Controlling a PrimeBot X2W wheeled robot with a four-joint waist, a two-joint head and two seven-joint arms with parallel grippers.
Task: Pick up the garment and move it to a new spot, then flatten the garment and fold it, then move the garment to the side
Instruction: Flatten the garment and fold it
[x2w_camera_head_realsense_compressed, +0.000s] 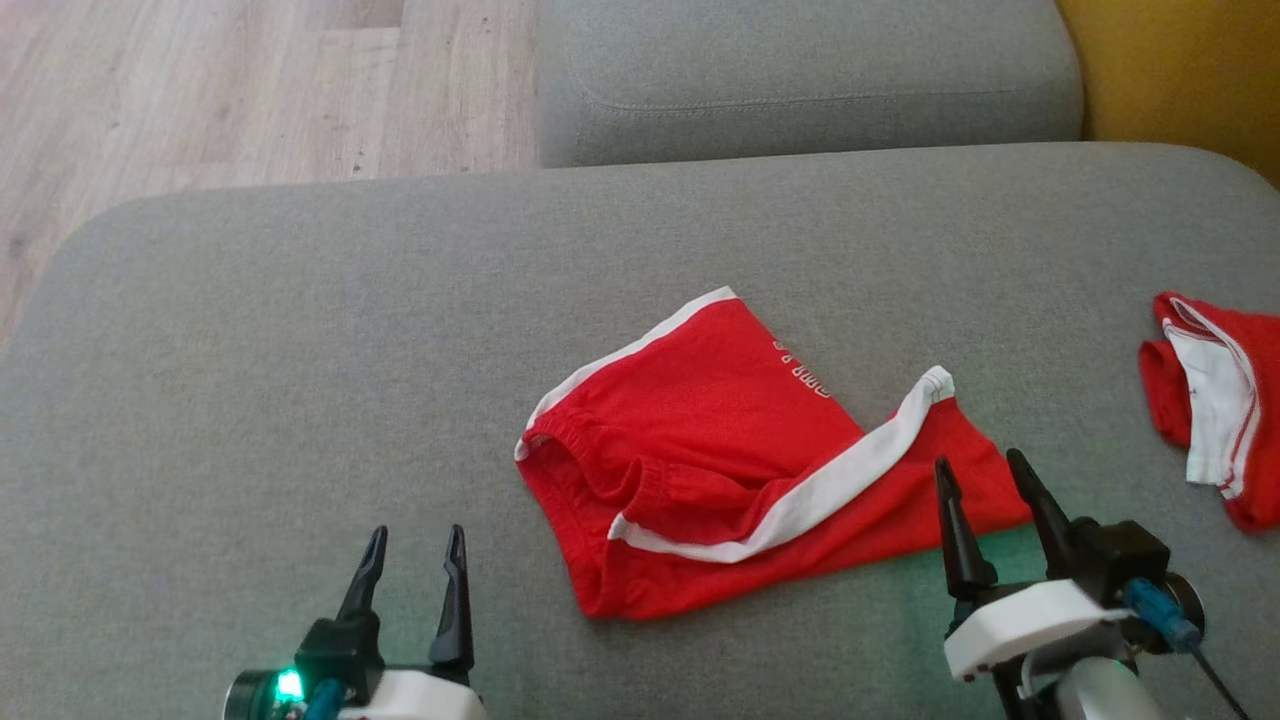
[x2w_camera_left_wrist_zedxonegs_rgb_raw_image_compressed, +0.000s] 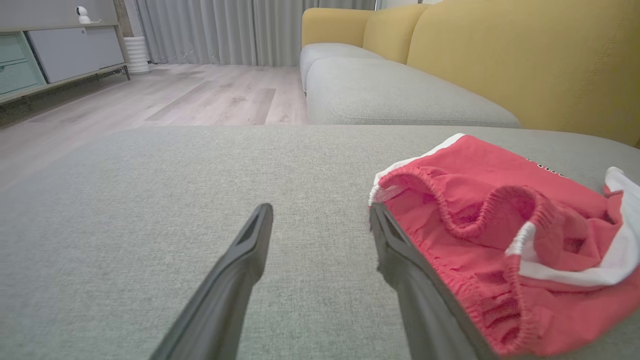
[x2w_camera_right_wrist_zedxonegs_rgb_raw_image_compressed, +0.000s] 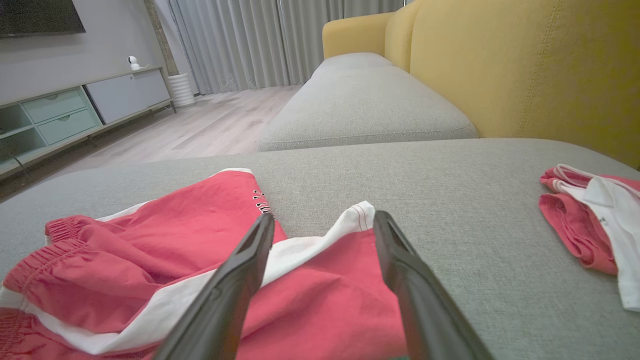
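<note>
Near the middle of the head view I have the red shorts (x2w_camera_head_realsense_compressed: 720, 450) lying rumpled on the grey cushion (x2w_camera_head_realsense_compressed: 250, 330). Their elastic waistband (x2w_camera_head_realsense_compressed: 560, 430) is toward the lower left, and a white side stripe (x2w_camera_head_realsense_compressed: 800, 500) runs diagonally across them.

My left gripper (x2w_camera_head_realsense_compressed: 417, 530) sits at the lower left over bare cushion, fingers spread with nothing between them. Through its wrist camera, one finger is just beside the waistband.

My right gripper (x2w_camera_head_realsense_compressed: 978, 460) is at the lower right, fingers also spread and empty, tips over the shorts' lower right edge. They do not touch the cloth.

At the right edge of the frame, well apart from the shorts, lies a second red and white garment (x2w_camera_head_realsense_compressed: 1210, 410). At the upper left I see wood floor (x2w_camera_head_realsense_compressed: 200, 90).
</note>
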